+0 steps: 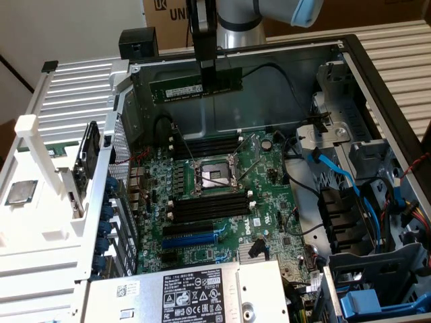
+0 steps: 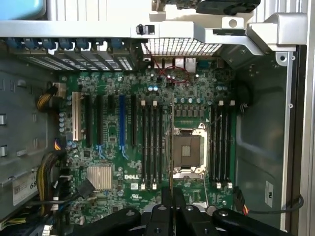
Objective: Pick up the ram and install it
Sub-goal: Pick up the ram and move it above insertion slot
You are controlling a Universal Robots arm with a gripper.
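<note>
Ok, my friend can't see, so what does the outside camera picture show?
A robot arm's black gripper holds a long, thin, dark green memory stick level, high over the green motherboard inside an open grey metal computer case. The board's long black memory slots are empty.

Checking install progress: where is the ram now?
In the exterior view, the ram hangs in the gripper above the motherboard, clear of the memory slots.

The exterior view looks down at a slant into the open computer case (image 1: 283, 87) from above one side, fairly near. The wrist view looks straight down along the tool (image 2: 172, 191) and the edge-on ram (image 2: 171, 147), well above the motherboard (image 2: 192, 88). Both share that board, its processor socket (image 2: 188, 150) and memory slots (image 2: 152, 145)
</note>
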